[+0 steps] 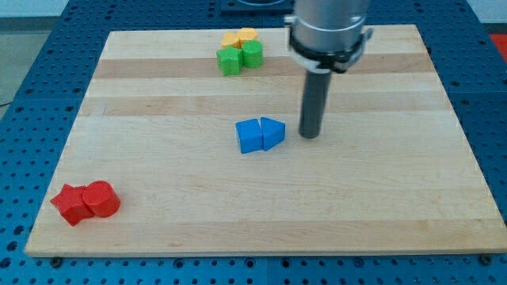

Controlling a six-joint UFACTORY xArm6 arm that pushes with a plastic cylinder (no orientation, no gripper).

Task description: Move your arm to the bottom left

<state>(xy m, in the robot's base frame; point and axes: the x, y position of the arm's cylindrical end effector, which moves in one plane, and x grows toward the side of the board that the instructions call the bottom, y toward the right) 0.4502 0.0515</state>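
My tip rests on the wooden board right of centre, just to the right of a blue triangular block, with a small gap between them. A blue cube touches that block on its left. At the view's bottom left, a red star-shaped block and a red cylinder sit side by side, far from my tip.
At the view's top centre sits a cluster: an orange block, a yellow block, a green star-shaped block and a green cylinder. A blue perforated table surrounds the board.
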